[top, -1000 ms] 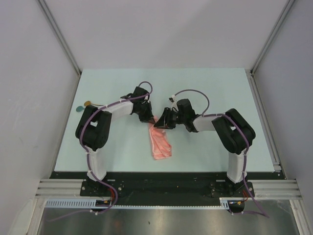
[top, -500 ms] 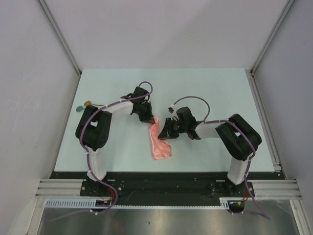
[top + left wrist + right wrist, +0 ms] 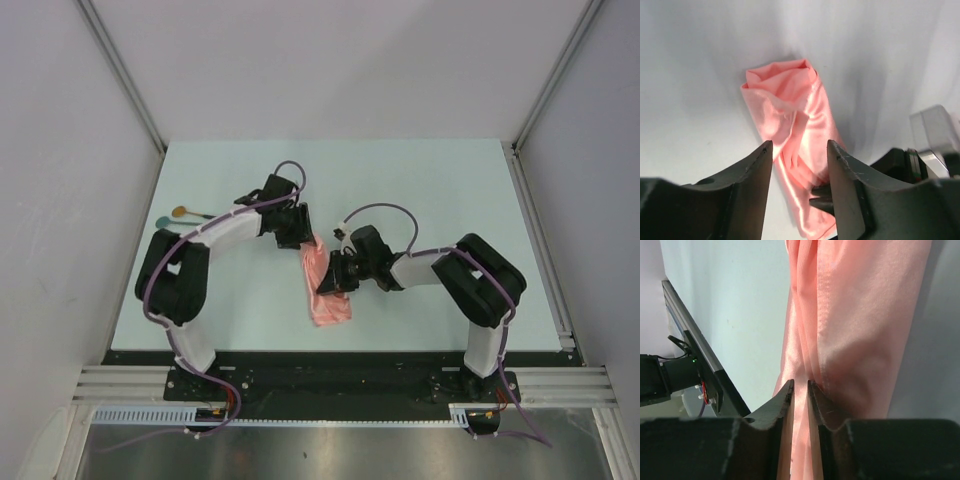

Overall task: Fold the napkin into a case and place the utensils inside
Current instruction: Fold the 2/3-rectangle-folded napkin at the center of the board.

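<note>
The salmon-pink napkin (image 3: 326, 288) lies as a narrow, crumpled strip in the middle of the table, rumpled at its far end (image 3: 785, 95). My left gripper (image 3: 298, 234) hovers open just over that far end, and its jaws (image 3: 800, 150) straddle the cloth without touching it. My right gripper (image 3: 337, 274) is shut on a fold along the strip's left side, with a thin layer of napkin (image 3: 855, 315) pinched between the narrow jaws (image 3: 800, 386). Two utensils (image 3: 180, 214), small spoons, lie at the far left of the table.
The pale table (image 3: 440, 190) ends in a black rail (image 3: 330, 357) at the near edge. White walls and metal posts (image 3: 120, 75) close in both sides. The right arm's dark wrist (image 3: 920, 160) shows close beside the left gripper.
The left gripper has opened and let go of the napkin's far end, which dropped onto the table. The right gripper slid nearer along the cloth and closed on a fold.
</note>
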You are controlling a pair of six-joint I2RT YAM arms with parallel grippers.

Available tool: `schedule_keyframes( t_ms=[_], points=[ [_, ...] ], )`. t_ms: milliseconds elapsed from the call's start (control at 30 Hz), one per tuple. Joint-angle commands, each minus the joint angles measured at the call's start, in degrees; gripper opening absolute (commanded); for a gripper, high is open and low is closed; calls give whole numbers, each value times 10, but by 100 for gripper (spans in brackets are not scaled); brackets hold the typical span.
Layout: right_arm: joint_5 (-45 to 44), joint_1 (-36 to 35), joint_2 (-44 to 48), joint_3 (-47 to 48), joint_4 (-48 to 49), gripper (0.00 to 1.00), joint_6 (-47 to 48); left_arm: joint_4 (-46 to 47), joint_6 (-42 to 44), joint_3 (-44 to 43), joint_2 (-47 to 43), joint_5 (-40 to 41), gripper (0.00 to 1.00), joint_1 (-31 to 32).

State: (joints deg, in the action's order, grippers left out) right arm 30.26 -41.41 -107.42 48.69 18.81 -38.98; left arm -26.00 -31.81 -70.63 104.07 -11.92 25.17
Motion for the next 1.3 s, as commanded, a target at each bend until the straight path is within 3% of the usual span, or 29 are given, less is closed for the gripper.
schedule_keyframes(
  t_ms=[0,67,200,367,500,967,1267],
  points=[
    [-15,-7,57,38,-89,22,57,-31,32,21,-98,30,49,4],
    [-15,-12,72,61,-139,24,67,-30,32,54,-128,22,46,4],
    [-21,-13,106,100,-232,31,110,-19,23,125,-158,-1,26,5],
    [-70,-17,116,157,-371,53,182,18,10,181,-164,-57,18,8],
    [-132,-19,107,178,-438,62,233,42,0,204,-150,-89,17,20],
    [-194,-75,56,190,-465,63,235,84,-39,244,-123,-107,24,69],
    [-253,-106,34,213,-498,64,233,97,-52,259,-122,-111,19,77]
  ],
)
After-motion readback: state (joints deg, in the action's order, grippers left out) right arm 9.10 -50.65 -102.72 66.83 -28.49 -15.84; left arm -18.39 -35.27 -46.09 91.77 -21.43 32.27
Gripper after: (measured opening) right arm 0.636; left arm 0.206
